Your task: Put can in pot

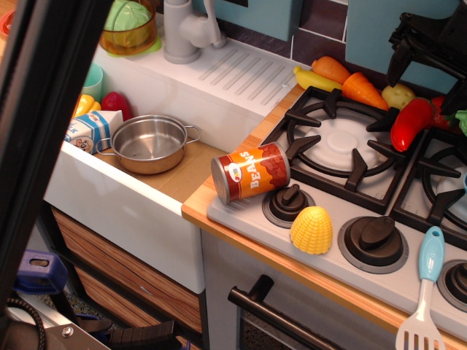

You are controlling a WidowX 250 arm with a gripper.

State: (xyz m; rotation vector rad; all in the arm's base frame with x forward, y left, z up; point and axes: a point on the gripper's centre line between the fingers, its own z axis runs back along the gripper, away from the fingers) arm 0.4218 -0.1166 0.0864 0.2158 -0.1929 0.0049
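The can (251,172) lies on its side at the front-left corner of the stove top (241,211), its silver end facing the sink (124,197) and its "BEANS" label facing up and forward. It rests just left of 1 burner knob (288,204) and appears to touch it, which probably stops the can from rolling right. The pot (151,144) stands upright inside the sink on a wooden board (191,175), mouth up and empty, with 1 loop handle toward the can and 1 toward the milk carton (91,131), which sits just beside its left rim. Can and pot are apart but near, and the pot sits lower than the stove top. The tool (430,44) is the dark assembly at the upper right, above the red pepper (411,122); it holds nothing visible, and it is open. Judged from this layout, the task is not yet started. The next move likely requires a grasp across the can's curved body, since the can lies horizontal. A yellow corn piece (312,230) sits near the can and could be disturbed during approach.
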